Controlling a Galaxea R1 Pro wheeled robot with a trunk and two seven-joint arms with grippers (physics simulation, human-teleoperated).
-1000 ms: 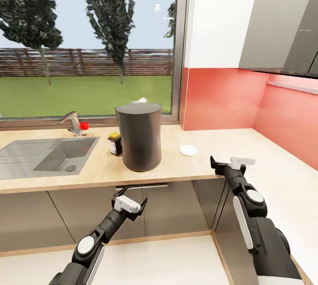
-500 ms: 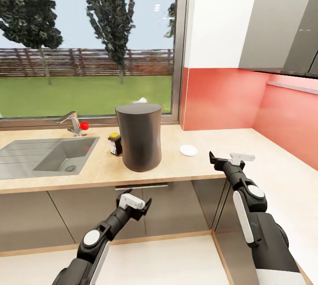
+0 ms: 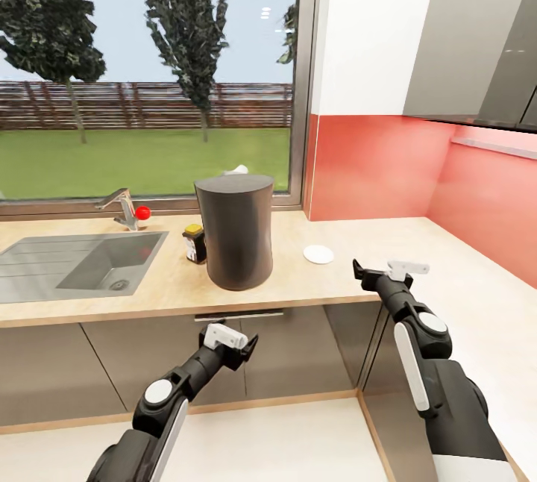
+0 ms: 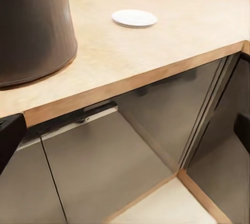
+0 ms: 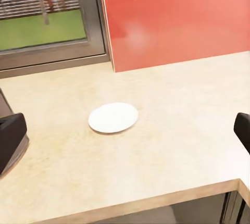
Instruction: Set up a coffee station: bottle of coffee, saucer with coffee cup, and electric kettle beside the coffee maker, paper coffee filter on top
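Observation:
The dark grey coffee maker [image 3: 235,232] [image 4: 31,26] stands on the beige kitchen countertop [image 3: 298,280], with the white paper coffee filter [image 3: 239,170] on its top. The bottle of coffee [image 3: 195,244] stands just left of it. To its right lies the white saucer [image 3: 318,254] [image 4: 134,17] [image 5: 113,117], bare. My right gripper [image 3: 382,269] [image 5: 125,135] hovers open over the counter's front edge, a little right of the saucer. My left gripper [image 3: 233,339] [image 4: 125,135] is open below the counter edge, facing the cabinet fronts. The coffee cup, electric kettle and kitchen shelf are out of view.
A steel sink [image 3: 82,262] with a faucet [image 3: 119,206] and a small red object [image 3: 142,212] takes up the counter's left. Behind it is a big window, then a red backsplash [image 3: 373,165]. The counter turns a corner and runs on at the right, under grey wall cabinets [image 3: 477,42].
My left gripper has drifted slightly right and up in front of the cabinets. My right gripper has risen a touch at the counter edge. The things on the counter have not moved.

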